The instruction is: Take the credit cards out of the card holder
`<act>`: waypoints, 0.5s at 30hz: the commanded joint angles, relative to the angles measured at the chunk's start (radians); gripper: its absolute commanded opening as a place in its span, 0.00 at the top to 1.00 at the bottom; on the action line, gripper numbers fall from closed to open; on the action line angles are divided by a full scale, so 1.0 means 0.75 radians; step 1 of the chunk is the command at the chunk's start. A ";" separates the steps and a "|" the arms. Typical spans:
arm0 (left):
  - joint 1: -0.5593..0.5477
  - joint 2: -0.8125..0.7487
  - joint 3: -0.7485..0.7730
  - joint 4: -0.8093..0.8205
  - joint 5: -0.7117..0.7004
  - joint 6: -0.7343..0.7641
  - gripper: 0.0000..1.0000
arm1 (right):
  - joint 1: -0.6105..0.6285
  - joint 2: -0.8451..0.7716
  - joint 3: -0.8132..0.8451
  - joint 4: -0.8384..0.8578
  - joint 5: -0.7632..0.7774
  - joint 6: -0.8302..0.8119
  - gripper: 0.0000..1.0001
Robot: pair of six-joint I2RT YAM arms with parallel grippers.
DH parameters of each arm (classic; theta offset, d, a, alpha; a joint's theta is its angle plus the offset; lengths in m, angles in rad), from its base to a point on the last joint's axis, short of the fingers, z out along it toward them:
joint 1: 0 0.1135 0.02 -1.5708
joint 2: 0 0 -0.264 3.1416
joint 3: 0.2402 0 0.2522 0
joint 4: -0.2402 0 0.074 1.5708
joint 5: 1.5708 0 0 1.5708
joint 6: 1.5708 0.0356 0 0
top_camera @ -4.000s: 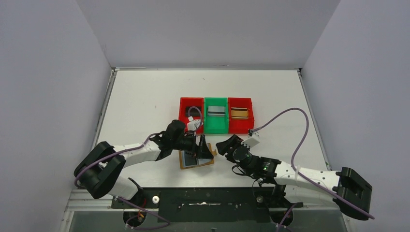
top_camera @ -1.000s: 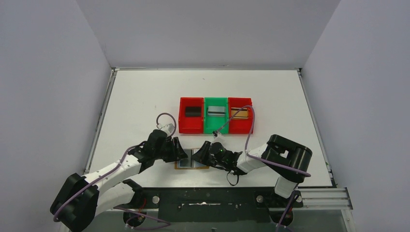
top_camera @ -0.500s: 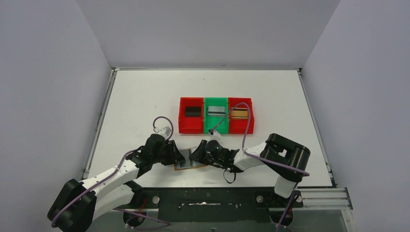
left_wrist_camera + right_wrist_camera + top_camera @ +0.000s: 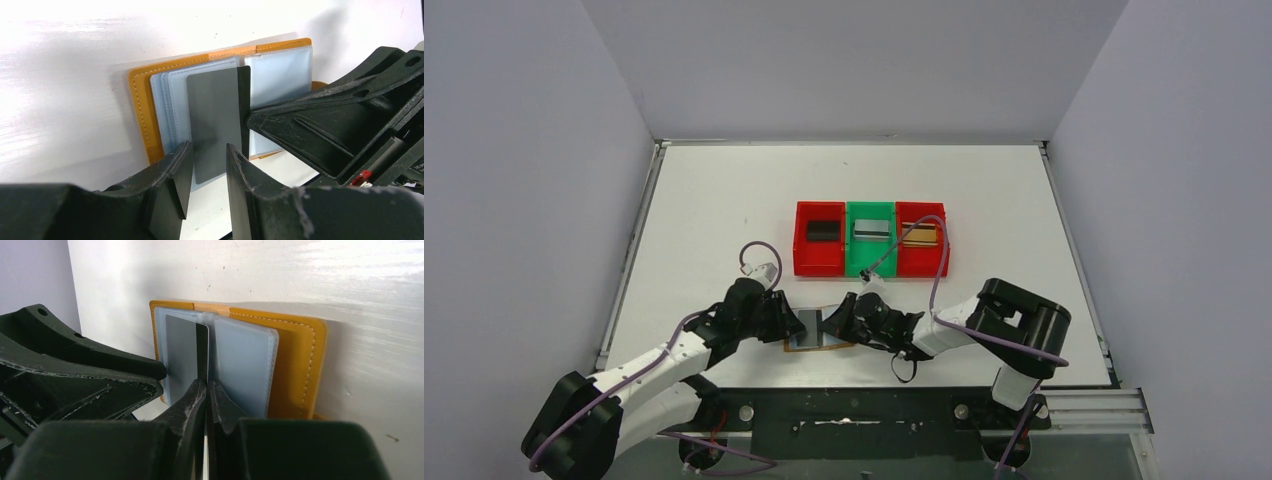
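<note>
White counter [image 4: 724, 200] carries the open card holder [image 4: 142, 100], half hidden overhead. Its grey card [image 4: 215, 125] ends between the left gripper [image 4: 209, 165]'s narrowly parted jaws; the right gripper [image 4: 206, 390]'s closed jaws meet its edge, grip unclear.

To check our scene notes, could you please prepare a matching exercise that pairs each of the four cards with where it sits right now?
Things:
1. black card
2. silver card
3. gold card
4. dark grey card

Places:
A. in the green bin
B. pinched in the right pincer, face up at the open card holder
C. in the right-hand red bin
D. in the left-hand red bin

Pairs: 1-D, 2-A, 3-C, 4-B
</note>
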 commanded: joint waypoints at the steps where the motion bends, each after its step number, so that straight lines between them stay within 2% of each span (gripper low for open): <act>1: -0.008 0.009 -0.003 -0.035 -0.036 0.006 0.69 | 0.001 -0.069 -0.022 0.031 0.022 -0.002 1.00; 6: -0.011 0.011 0.010 -0.027 -0.015 0.014 0.68 | -0.001 -0.055 -0.036 0.049 0.015 0.012 1.00; 11: -0.048 0.011 0.132 -0.079 -0.011 0.044 0.53 | -0.003 -0.016 -0.036 0.069 0.007 0.032 1.00; 15: -0.056 0.010 0.245 -0.156 -0.074 0.101 0.45 | -0.007 0.015 -0.026 0.068 0.005 0.044 0.99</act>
